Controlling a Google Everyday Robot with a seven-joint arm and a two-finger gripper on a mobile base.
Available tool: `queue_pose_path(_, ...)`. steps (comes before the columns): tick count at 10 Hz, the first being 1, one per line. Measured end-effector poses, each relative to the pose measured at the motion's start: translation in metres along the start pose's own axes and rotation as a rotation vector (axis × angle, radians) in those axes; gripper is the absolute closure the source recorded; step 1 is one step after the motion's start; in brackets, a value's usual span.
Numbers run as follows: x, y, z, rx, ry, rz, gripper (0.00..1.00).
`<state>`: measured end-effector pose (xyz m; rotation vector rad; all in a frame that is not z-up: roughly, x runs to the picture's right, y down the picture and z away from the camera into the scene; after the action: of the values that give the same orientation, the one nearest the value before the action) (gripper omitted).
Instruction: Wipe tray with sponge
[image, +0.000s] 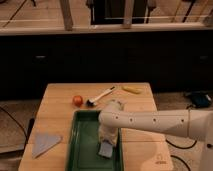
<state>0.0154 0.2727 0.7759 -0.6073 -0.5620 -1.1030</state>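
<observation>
The dark green tray lies on the wooden table, at its front middle. My white arm reaches in from the right, and the gripper points down into the tray's right half. It is shut on the pale grey-blue sponge, which rests on the tray floor near the right rim. The arm's wrist hides the upper part of the gripper.
A flat grey-blue triangular cloth lies left of the tray. Behind the tray are an orange-red fruit, a white-handled brush and a yellow piece. The wooden table ends in front; a dark counter stands behind.
</observation>
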Motion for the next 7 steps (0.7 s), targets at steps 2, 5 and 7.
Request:
queue_pose_path(2,0.011,-0.009,-0.003,-0.001,0.014,-0.012,1.0)
queue_pose_path(5,-0.005,-0.059,0.007,-0.016,0.013,-0.109,1.0)
queue_pose_path(7,-0.025,-0.087,0.014,-0.028,0.007,-0.168,1.0)
